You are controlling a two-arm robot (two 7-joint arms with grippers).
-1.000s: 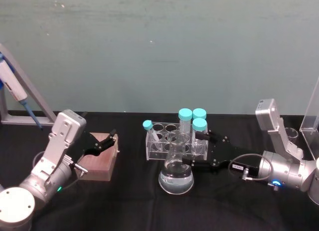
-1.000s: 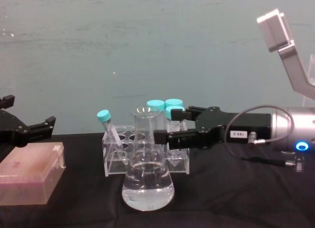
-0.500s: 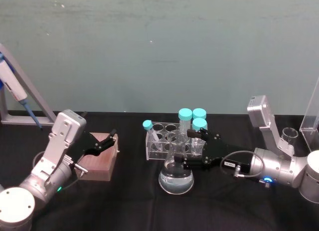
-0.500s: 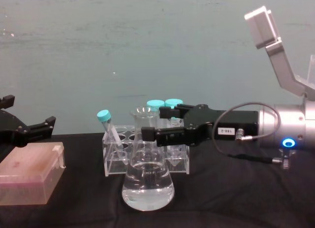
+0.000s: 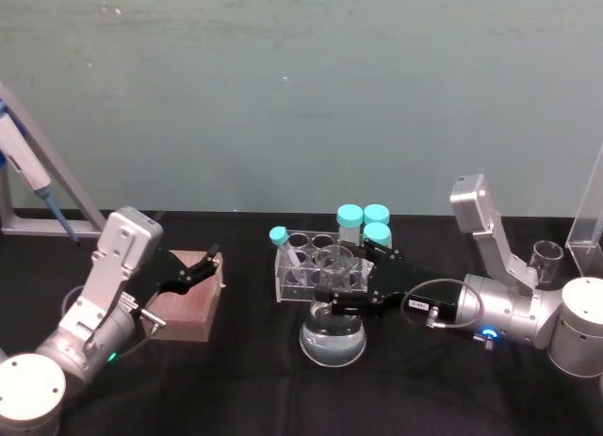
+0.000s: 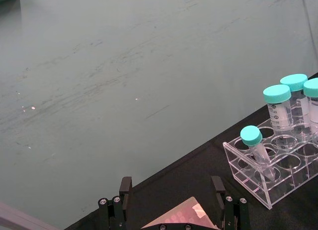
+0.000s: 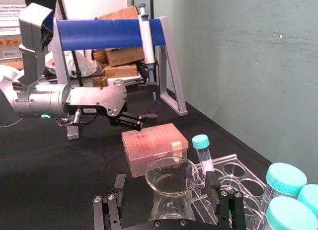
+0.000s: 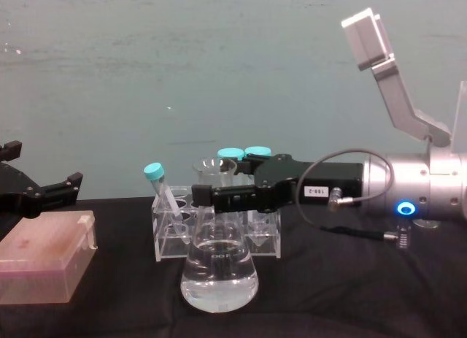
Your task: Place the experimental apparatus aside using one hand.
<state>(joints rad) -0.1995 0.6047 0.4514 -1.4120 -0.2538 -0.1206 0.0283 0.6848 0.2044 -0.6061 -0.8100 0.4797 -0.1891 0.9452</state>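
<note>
Here the upright conical flask (image 8: 219,272) stands neck-up between the spread fingers (image 7: 119,182) of the right end effector (image 7: 166,179).

The conical flask (image 8: 219,269), part-filled with clear liquid, stands on the black table (image 8: 350,294). The right gripper (image 8: 217,181) reaches in from the flask's right, its 2 fingers spread either side of the neck. Just behind the flask is a clear tube rack (image 8: 169,239) showing 4 teal caps. Well left of the flask, the left gripper (image 8: 42,166) hangs with fingers apart above a pink box (image 8: 44,265).
</note>
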